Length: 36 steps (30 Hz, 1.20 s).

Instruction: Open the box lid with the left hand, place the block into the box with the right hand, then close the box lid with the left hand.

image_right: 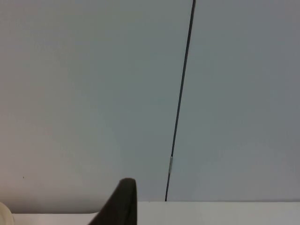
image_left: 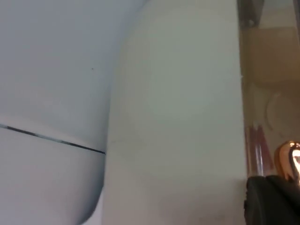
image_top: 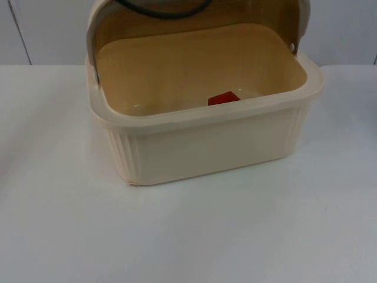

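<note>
A cream ribbed box [image_top: 206, 147] stands at the back of the white table. Its domed lid [image_top: 194, 15], tinted see-through with a cream frame, is rolled up and back, so the box is open. A red block [image_top: 224, 98] lies on the box floor near the front wall. My left gripper [image_left: 274, 201] is hard against the lid's cream band [image_left: 178, 117], with the tinted panel [image_left: 272, 56] beside it. My right gripper [image_right: 119, 204] hangs away from the box, facing the grey partition wall [image_right: 93, 93], with nothing near it.
White table top [image_top: 188, 236] stretches in front of and on both sides of the box. The grey partition wall [image_top: 347, 29] rises right behind the box, with a dark vertical seam [image_right: 180, 103] in it.
</note>
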{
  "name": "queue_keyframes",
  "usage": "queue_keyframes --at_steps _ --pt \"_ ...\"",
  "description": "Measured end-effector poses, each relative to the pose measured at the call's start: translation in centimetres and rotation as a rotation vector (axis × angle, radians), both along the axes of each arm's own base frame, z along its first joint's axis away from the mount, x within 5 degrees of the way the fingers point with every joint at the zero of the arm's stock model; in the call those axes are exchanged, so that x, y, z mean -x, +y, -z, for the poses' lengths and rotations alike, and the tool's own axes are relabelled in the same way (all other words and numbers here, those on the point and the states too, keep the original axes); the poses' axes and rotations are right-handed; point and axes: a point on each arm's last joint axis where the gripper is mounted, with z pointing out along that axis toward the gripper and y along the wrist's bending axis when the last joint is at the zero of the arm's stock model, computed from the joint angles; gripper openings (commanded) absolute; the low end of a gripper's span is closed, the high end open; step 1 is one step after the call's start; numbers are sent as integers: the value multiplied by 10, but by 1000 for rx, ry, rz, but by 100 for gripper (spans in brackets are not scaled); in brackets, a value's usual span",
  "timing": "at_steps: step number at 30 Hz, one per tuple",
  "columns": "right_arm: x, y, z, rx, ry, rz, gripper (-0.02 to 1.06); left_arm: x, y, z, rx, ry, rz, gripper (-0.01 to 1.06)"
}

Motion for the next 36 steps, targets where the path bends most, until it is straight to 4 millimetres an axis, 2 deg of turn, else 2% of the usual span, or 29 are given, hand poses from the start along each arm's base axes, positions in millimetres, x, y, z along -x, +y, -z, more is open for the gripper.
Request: queue_keyframes --at_steps 14,24,29,30,34,35,36 --pt "0 0 0 -2 3 1 105 19 -25 3 32 131 -28 0" --pt "0 0 0 -4 3 2 105 26 -25 13 -7 131 -48 0" --pt "0 0 0 -4 3 2 105 57 -28 39 -79 112 -4 0" --pt "0 0 0 -4 3 2 105 57 -28 39 -79 112 -4 0" --pt "0 0 0 -4 3 2 105 87 -28 74 -181 57 46 0" --pt "0 0 0 -4 3 2 105 87 -28 74 -181 57 46 0" --pt "0 0 0 -4 3 2 105 93 -26 82 -202 30 55 0"
